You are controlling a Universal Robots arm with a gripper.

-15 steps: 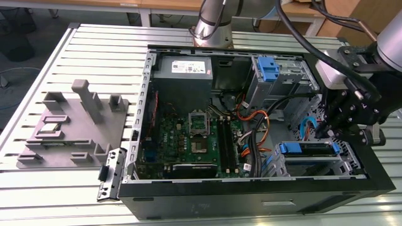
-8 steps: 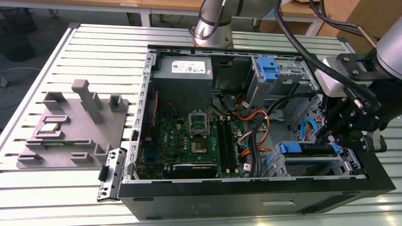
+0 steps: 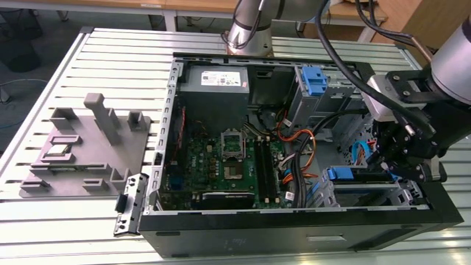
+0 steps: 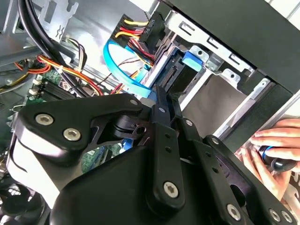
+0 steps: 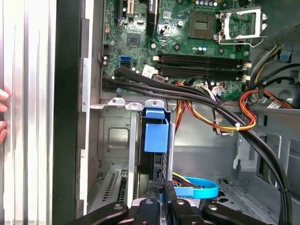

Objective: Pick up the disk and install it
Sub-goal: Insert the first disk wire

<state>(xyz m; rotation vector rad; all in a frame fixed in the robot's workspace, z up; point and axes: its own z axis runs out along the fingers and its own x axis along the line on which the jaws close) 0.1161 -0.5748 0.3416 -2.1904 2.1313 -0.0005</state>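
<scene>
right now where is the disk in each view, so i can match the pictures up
Exterior view: the disk lies in the drive cage low on the exterior view's right.
Second wrist view: the disk is seen end-on in the cage, with its blue tab at the far end.
First wrist view: the disk is seen edge-on, with its blue tab toward the motherboard.
Shared landmark: the blue flat cable looping beside the disk.

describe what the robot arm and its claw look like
The arm is smooth silver-grey tubing with thick black cables running along it. The claw is matte black: flat, rounded linkage plates joined by silver screw heads.
</scene>
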